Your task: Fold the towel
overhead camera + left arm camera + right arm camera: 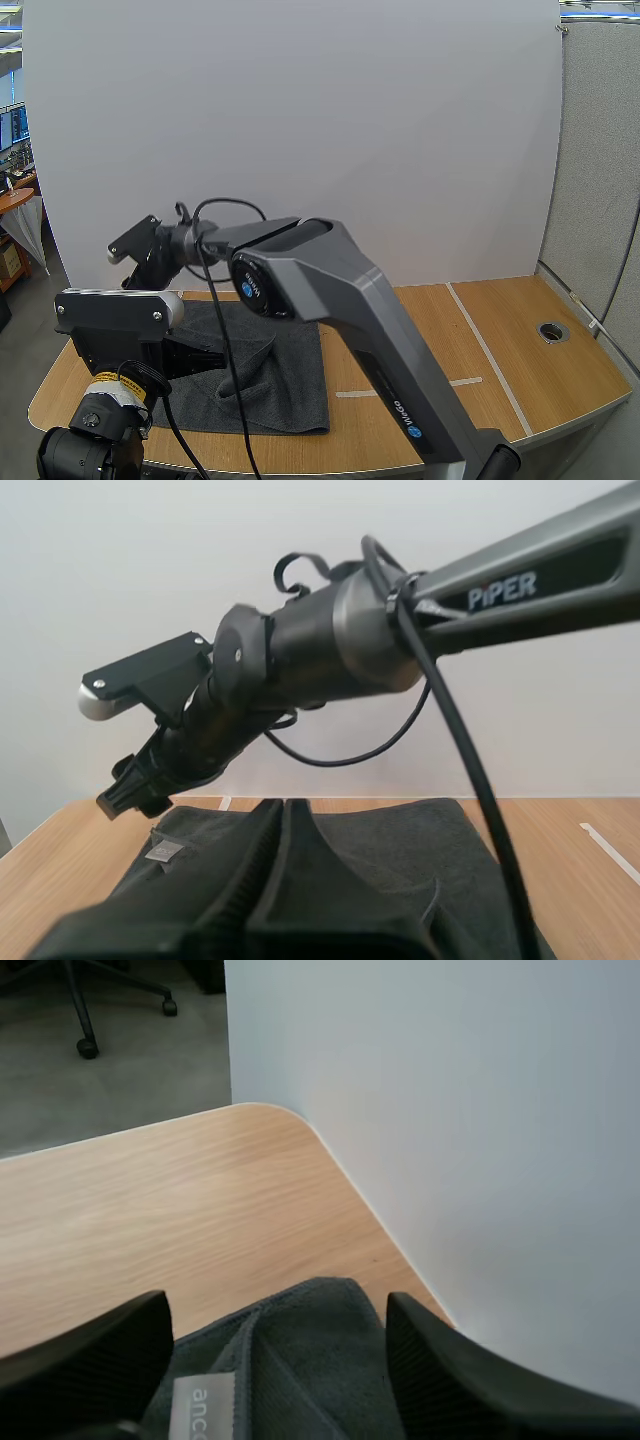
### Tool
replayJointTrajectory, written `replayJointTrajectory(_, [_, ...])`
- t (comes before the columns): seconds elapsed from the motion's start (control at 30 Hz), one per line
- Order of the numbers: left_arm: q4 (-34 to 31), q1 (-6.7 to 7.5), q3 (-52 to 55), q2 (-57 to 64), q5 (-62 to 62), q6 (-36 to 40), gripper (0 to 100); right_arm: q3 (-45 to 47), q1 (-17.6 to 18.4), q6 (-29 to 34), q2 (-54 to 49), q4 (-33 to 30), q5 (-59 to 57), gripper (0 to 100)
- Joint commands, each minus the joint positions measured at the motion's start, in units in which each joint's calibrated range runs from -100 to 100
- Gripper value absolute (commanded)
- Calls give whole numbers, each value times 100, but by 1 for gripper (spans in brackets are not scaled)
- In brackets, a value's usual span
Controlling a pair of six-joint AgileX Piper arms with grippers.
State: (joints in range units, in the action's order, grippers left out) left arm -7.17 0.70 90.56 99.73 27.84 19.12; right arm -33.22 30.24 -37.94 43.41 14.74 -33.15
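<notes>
The right gripper (pixel 278 1312) is wide open and holds nothing. Its two fingers straddle the far left corner of the towel (pixel 300 1360), where a small white label (pixel 203 1400) is sewn in. The left gripper (pixel 283 815) has its fingers pressed together into one wedge, low over the near left part of the towel. I cannot tell whether a pinch of cloth sits between the tips. The dark grey towel lies spread on the left half of the wooden table (pixel 150 1200), with a raised ridge running through its middle. It looks soft, light and limp, so it should drape and bunch rather than keep its shape, and a thin single layer may slip from the fingertips. I judge the hemmed corner by the label to be the best hold, taken deep enough to catch the thicker edge.
</notes>
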Motion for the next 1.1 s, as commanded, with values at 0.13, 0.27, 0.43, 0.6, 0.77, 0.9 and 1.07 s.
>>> replayJointTrajectory(0.13, [63,-3,-42,27,-52,8,0,-36,-373,-9,-1063,-45,-1708,100])
replayJointTrajectory(0.27, [63,-3,-42,27,-52,8,0,-23,-545,-9,-1487,-45,-2333,100])
replayJointTrajectory(0.43, [63,-3,-42,27,-52,8,0,-23,-788,-9,-2027,-32,-3071,100])
replayJointTrajectory(0.6, [63,-3,-42,27,-52,8,0,-23,-1027,91,-2579,-2,-3784,55])
replayJointTrajectory(0.77, [63,-3,-42,27,-52,8,0,-23,-1352,218,-3250,-2,-4465,0])
replayJointTrajectory(0.9, [63,-3,-42,27,-52,8,0,-23,-1587,249,-3705,-2,-5027,0])
replayJointTrajectory(1.07, [63,-3,-42,27,-52,8,0,137,-1859,307,-4347,-2,-5579,0])
